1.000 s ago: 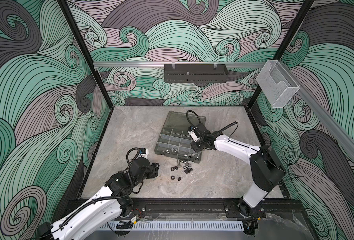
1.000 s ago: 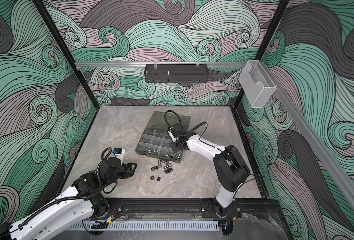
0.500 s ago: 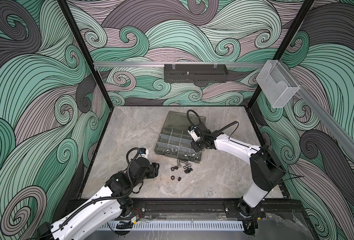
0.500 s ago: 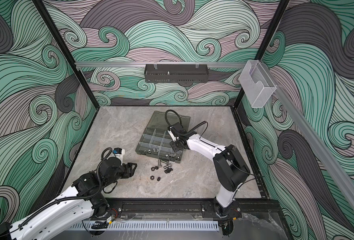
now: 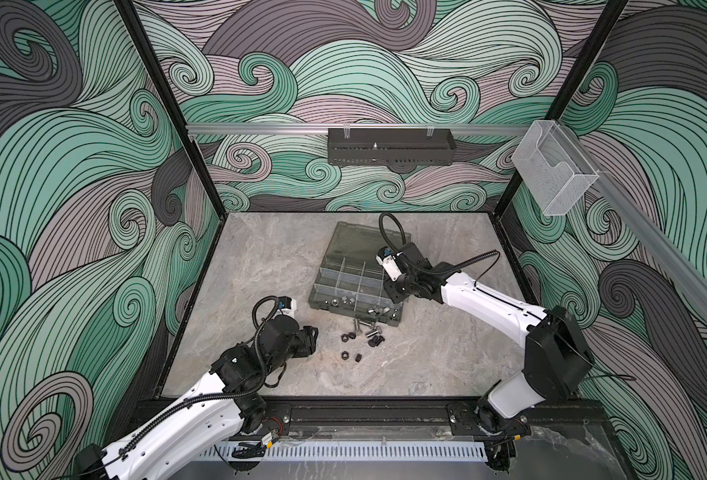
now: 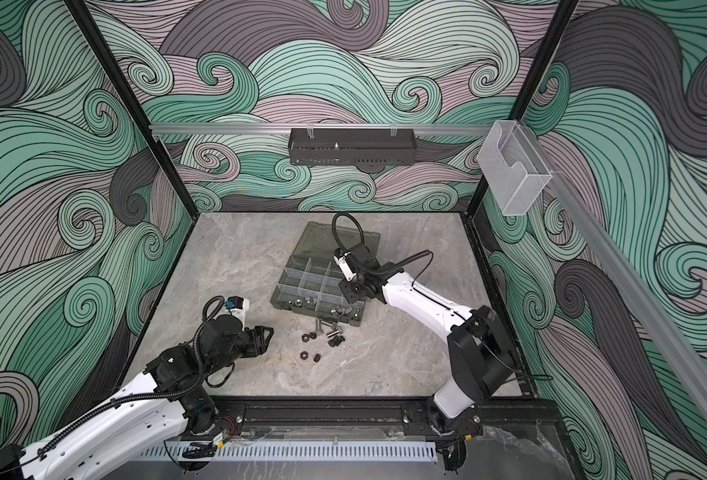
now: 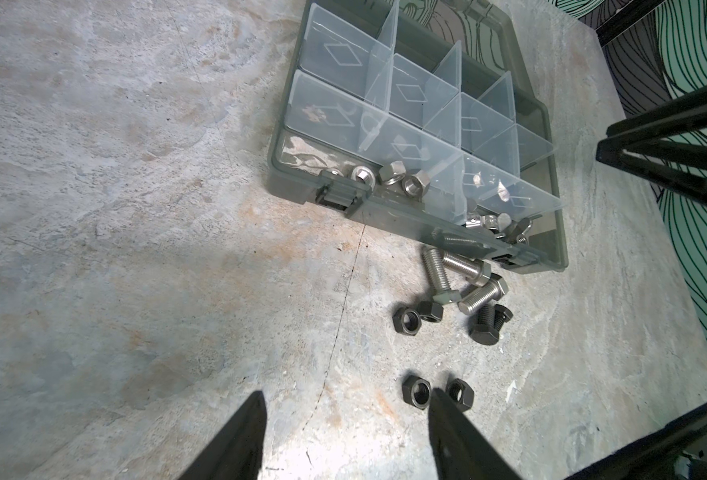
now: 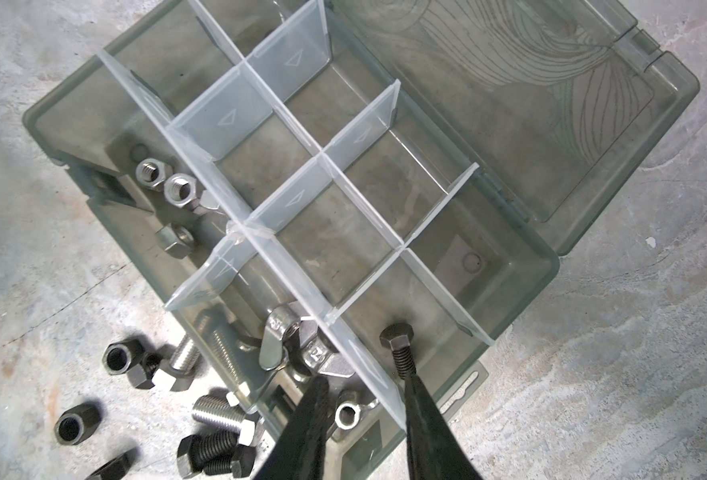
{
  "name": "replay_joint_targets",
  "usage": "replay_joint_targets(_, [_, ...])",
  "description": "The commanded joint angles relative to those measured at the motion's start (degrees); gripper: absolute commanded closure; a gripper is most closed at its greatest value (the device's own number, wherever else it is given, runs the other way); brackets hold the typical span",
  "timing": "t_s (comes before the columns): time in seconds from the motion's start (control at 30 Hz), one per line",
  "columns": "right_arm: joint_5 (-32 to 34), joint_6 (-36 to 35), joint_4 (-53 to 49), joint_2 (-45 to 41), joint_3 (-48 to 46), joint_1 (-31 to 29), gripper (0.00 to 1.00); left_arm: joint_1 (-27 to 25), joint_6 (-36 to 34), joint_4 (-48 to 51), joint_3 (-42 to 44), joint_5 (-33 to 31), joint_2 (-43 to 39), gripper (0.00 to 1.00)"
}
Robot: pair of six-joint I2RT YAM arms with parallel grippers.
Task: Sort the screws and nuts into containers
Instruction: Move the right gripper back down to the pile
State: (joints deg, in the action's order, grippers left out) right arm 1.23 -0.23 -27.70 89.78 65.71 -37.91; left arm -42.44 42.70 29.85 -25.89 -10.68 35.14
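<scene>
One black screw loose in middle-row end cell; right gripper parted, left gripper likewise; lift straight up, clear of divider.

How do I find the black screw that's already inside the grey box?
Look for the smoky grey plastic organiser case on the marble table. Beside the right end effector, one cell holds a black hex-head screw. Everything else inside is silver.

Screws and nuts lie on the table before the containers.
</scene>
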Motion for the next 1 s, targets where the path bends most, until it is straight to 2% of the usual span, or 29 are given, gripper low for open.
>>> replay_joint_targets(0.0, [-0.54, 0.99, -1.53, -2.38, -1.98, -1.82, 0.67, 0.43, 0.9, -0.14, 0.14, 0.1, -0.04, 0.36])
replay_joint_targets(0.47, [0.69, 8.73, 0.19, -9.85, -13.56, -13.75, 0.68, 0.42, 1.01, -0.18, 0.25, -0.48, -0.07, 0.36])
replay_joint_targets(0.97, [1.47, 11.83, 4.2, -0.77, -13.78, -20.27, 0.68, 0.42, 1.06, -0.2, 0.16, -0.01, 0.04, 0.35])
